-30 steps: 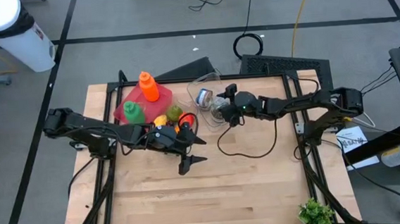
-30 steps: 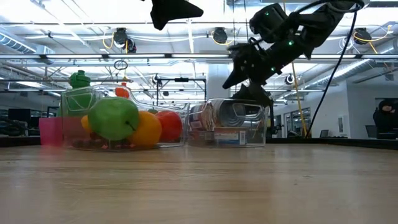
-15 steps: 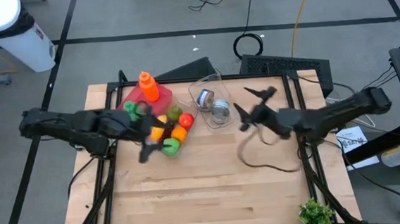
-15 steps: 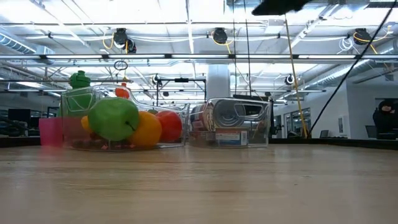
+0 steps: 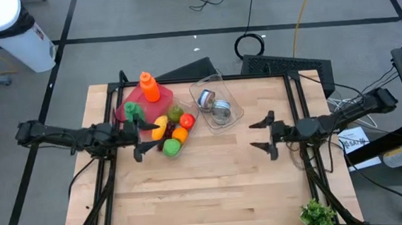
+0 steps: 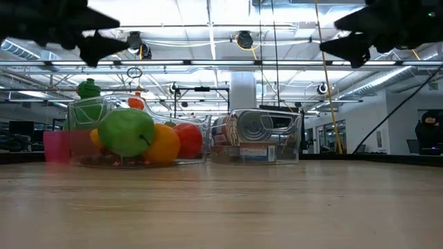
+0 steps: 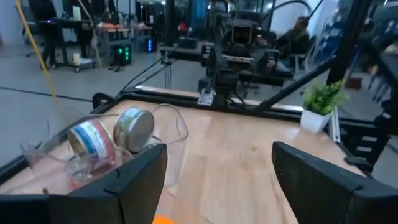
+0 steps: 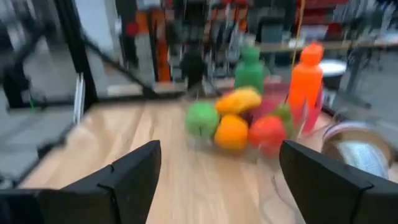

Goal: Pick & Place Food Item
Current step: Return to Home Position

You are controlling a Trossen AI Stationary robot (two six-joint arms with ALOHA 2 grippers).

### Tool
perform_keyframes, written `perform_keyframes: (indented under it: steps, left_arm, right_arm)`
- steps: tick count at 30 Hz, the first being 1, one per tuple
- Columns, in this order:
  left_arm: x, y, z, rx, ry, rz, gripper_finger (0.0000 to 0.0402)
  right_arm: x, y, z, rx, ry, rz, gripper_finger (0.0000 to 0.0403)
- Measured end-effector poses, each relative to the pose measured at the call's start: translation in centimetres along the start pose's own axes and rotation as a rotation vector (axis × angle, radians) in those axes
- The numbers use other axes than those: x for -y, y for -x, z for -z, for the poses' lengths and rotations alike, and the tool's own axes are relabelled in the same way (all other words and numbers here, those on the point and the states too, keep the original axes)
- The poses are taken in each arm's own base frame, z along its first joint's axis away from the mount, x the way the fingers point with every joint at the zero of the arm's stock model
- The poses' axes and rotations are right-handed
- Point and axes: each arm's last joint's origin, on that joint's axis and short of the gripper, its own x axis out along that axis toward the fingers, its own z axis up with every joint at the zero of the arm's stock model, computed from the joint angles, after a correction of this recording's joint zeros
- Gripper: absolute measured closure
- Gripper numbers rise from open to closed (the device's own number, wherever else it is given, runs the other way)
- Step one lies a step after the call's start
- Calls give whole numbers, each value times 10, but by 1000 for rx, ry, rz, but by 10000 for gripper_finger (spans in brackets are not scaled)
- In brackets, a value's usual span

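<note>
Right tool (image 5: pixel 262 134) hovers wide open and empty, high over the table (image 5: pixel 214 197) toward its right edge. Both tuna cans (image 5: pixel 215 106) lie tipped in the right transparent bin (image 5: pixel 233 107) mid far edge, far-left of that tool and apart from it, with the right arm nearer, so retreat looks unobstructed. Left tool (image 5: pixel 139 141) is also open and empty, beside the fruit bin (image 5: pixel 160 110) toward the left edge.

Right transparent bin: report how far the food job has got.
Done: the tuna cans lie in the right transparent bin. In hand: nothing; the left gripper and right gripper hang open, empty, away from it. Left: probably only the return home.
</note>
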Motion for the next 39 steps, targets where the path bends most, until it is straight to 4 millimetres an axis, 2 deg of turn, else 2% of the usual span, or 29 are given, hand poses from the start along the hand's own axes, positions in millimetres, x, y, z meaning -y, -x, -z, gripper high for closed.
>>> perform_keyframes:
  steps: [3,8,15,19,25,30,39]
  left_arm:
    - [-4,10,16,56,36,11,100]
    - [-9,22,30,118,40,-5,100]
    - [-12,26,45,124,36,-17,100]
    - [-13,25,51,104,33,-26,101]
    - [-16,28,51,110,8,-102,101]
    - [-18,29,54,90,3,-185,101]
    - [-18,29,54,88,-7,-182,101]
  right_arm:
    - [7,16,6,96,-36,-11,93]
    - [15,34,19,139,-53,-17,92]
    - [20,46,34,187,-7,-41,92]
    - [24,56,31,245,30,-36,92]
    - [25,53,37,194,89,2,92]
    - [24,52,41,170,61,-24,92]
    - [24,52,41,168,-1,-26,92]
